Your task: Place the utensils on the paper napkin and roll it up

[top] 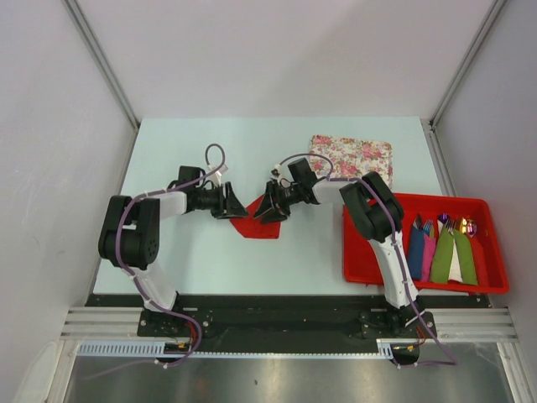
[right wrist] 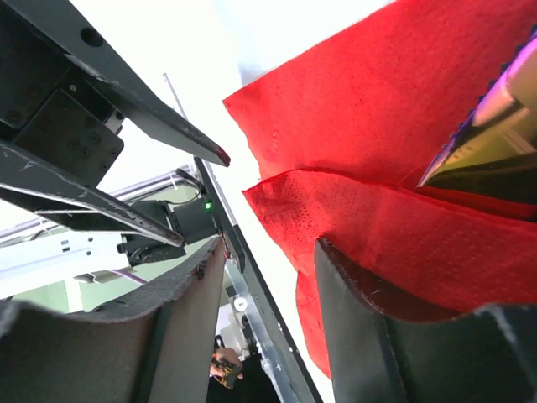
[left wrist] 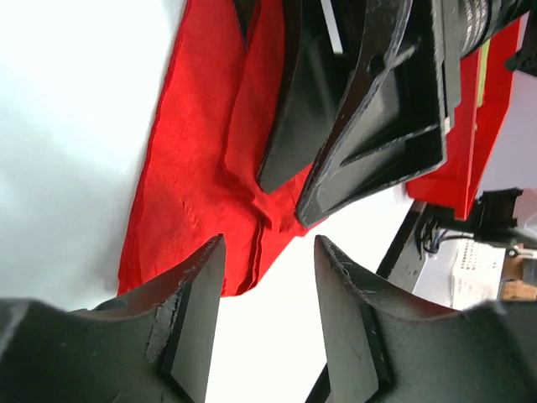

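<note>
**Arm bases up close, both grippers nose to nose over the red napkin**

Down at the near edge sit the two arm bases [top: 159, 321], and from there both arms reach in toward mid-table. Biggest thing out there is the pale table [top: 193, 269]. On its right side is the red tray [top: 369, 260], carrying a blue roll [top: 417, 248], a pink roll [top: 429, 253] and two green rolls [top: 442, 256], with cutlery [top: 457, 225] poking out of the tops. Behind the tray lies the floral mat [top: 352, 155], flat on the table.

Now the centre — the paper napkin [top: 256, 225] lies on the table between the two grippers, rumpled and folded over on itself. The left gripper [top: 228, 201] comes at it from the left, jaws apart with nothing between them. Its wrist view puts the napkin's edge just beside one finger. The right gripper [top: 270, 206] faces it from the other side, jaws likewise parted and holding nothing, fingertips low over the paper.

Smallest of all — a utensil [right wrist: 495, 126], shiny with a purple sheen, lies on the napkin with a red fold lapping over part of it. Only a stretch of it shows, and which piece it is I cannot tell.
</note>
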Tool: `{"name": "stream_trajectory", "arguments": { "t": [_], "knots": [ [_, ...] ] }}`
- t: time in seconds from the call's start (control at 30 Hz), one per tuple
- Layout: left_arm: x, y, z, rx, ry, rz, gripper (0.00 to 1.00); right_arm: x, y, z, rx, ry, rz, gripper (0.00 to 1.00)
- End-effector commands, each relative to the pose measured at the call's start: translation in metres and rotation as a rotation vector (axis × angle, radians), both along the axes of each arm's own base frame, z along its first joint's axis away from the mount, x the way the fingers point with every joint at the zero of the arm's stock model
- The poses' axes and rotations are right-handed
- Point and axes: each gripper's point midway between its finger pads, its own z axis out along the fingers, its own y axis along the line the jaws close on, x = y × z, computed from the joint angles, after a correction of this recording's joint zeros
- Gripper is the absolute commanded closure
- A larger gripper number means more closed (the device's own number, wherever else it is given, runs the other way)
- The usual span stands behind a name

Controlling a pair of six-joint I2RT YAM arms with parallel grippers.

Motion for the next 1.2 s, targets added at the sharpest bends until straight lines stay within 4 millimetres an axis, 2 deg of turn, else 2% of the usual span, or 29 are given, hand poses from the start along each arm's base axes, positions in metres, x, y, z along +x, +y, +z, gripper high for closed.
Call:
{"name": "stream_trajectory", "arguments": {
  "t": [0.0,0.17,0.37,0.5,0.73,0.83,0.97,1.07,1.17],
  "knots": [
    [0.016,-0.004,0.005,-0.015,-0.007,0.049,0.48,0.004,0.002,-0.017,-0.038,-0.008,-0.030,0.49],
    [0.017,-0.013,-0.001,0.024,0.000,0.019,0.49,0.004,0.001,-0.018,-0.037,-0.003,-0.032,0.50],
    [0.009,-0.023,-0.016,0.067,0.038,-0.013,0.54,0.005,0.002,-0.016,-0.031,-0.010,-0.030,0.50],
    [0.009,-0.027,-0.020,0.082,0.042,-0.020,0.63,0.004,0.001,-0.012,-0.025,-0.021,-0.027,0.51],
    [0.017,-0.025,-0.030,0.126,0.066,-0.012,0.70,0.004,0.002,-0.009,-0.019,-0.038,-0.023,0.51],
    [0.017,-0.024,-0.034,0.143,0.077,-0.018,0.77,0.006,0.001,-0.006,-0.013,-0.048,-0.027,0.51],
    [0.010,-0.019,-0.042,0.169,0.108,-0.022,0.94,0.008,0.001,-0.004,-0.002,-0.050,-0.029,0.52],
    [0.008,-0.015,-0.046,0.190,0.112,-0.017,1.00,0.013,-0.002,0.005,0.015,-0.058,-0.035,0.53],
    [0.008,-0.011,-0.046,0.200,0.117,-0.009,1.00,0.020,-0.007,0.028,0.053,-0.076,-0.043,0.54]
  ]
}}
